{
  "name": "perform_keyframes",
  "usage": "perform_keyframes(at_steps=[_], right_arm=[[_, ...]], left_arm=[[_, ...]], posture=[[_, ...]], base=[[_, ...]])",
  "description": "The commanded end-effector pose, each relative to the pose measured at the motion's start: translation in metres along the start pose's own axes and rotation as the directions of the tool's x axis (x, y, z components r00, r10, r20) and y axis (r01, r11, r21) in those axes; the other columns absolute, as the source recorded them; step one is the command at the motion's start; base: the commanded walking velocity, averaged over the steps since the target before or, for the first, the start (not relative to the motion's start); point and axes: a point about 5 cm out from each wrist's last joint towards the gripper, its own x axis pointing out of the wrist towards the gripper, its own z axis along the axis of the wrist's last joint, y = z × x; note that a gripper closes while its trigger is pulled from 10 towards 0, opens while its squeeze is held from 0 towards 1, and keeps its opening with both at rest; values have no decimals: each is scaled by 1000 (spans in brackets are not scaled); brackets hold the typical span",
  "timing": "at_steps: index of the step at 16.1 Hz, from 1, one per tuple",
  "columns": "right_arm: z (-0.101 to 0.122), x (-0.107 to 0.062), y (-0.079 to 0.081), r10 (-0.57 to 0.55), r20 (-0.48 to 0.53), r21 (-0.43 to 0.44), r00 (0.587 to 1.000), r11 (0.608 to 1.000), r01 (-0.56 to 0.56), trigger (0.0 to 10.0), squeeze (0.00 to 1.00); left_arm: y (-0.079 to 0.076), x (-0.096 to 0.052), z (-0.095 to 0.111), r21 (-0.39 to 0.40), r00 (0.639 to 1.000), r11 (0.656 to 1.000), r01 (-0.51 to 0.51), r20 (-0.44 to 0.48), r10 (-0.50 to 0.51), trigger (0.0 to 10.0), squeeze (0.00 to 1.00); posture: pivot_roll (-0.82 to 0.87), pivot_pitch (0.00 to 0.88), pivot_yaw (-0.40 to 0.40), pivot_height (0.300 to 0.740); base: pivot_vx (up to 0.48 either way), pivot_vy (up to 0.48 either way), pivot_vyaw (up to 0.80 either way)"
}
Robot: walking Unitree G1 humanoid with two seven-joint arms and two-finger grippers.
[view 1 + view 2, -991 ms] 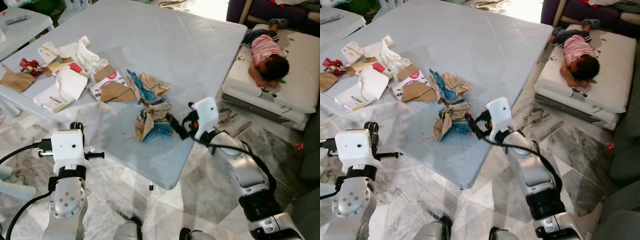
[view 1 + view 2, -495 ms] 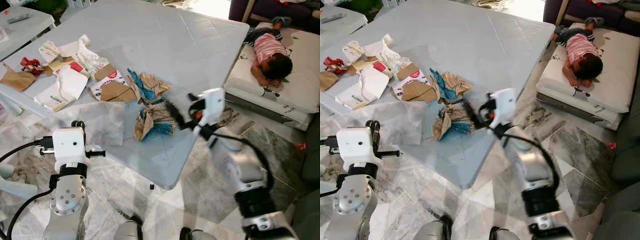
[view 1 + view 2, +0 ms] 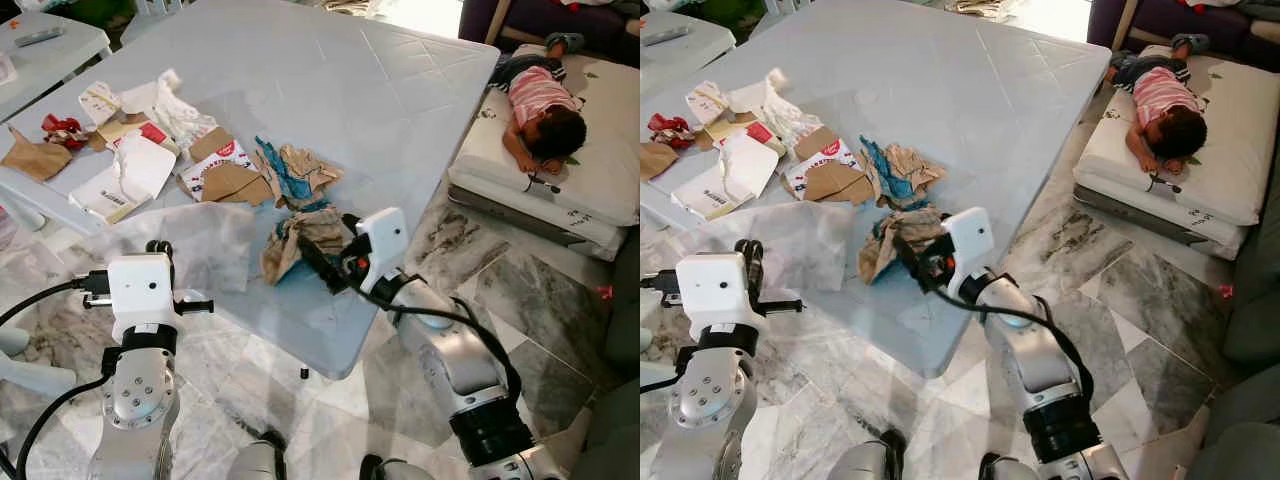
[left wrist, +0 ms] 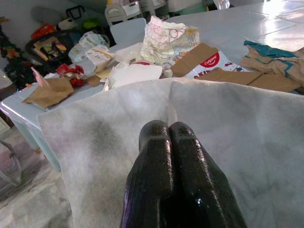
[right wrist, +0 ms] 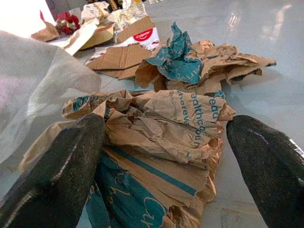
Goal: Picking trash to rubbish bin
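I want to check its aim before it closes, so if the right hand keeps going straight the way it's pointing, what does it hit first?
Most likely the crumpled brown and teal paper bag. The right hand is open, its two fingers straddling the bag on the grey table. Depth is hard to judge, but nothing lies between.

The right gripper is nearer the crumpled paper bag than before, fingers now straddling it.

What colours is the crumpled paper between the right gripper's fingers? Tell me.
Brown with teal print, clearest in the right wrist view: crumpled paper bag.
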Motion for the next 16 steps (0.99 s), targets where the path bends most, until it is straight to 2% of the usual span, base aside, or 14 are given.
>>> perform_keyframes(at_steps=[1,3,4,8,10,12,13,16], right_arm=[[-12,-3,4,6,-37,-19,999,1000,-6,10000,0],[-22,-5,7,8,-79,-67,997,998,-13,10000,0],[-26,-5,9,12,-88,-86,996,996,-20,0,0],[-27,-5,8,20,-92,-119,996,992,-31,0,0],[-28,-6,4,2,-98,-164,995,986,-19,0,0],[-28,-8,-8,-67,-103,-223,992,974,43,0,0],[-26,-9,-20,-128,-97,-239,987,966,102,0,0],[-20,-8,-36,-198,-72,-268,978,948,172,0,0]], left_arm=[[0,0,2,-4,1000,1000,8,3,-8,0,0],[-1,1,4,-5,1000,1000,9,7,-9,0,0],[0,1,3,-5,1000,1000,8,8,-8,0,0],[0,2,4,-4,1000,1000,6,12,-6,0,0],[0,2,5,-7,1000,1000,5,15,-5,0,0],[-1,3,4,-9,1000,1000,4,13,-4,0,0],[-1,3,4,-9,1000,1000,4,12,-4,0,0],[-1,4,4,-11,1000,1000,5,12,-4,0,0]], posture=[[153,216,6,740],[153,216,6,740],[161,208,4,740],[162,205,4,740],[160,206,5,740],[160,206,5,740],[156,210,8,740],[153,210,8,740]], base=[[0,0,0],[0,0,0],[0,0,0],[0,0,0],[0,0,0],[0,0,0],[0,0,0],[0,0,0]])
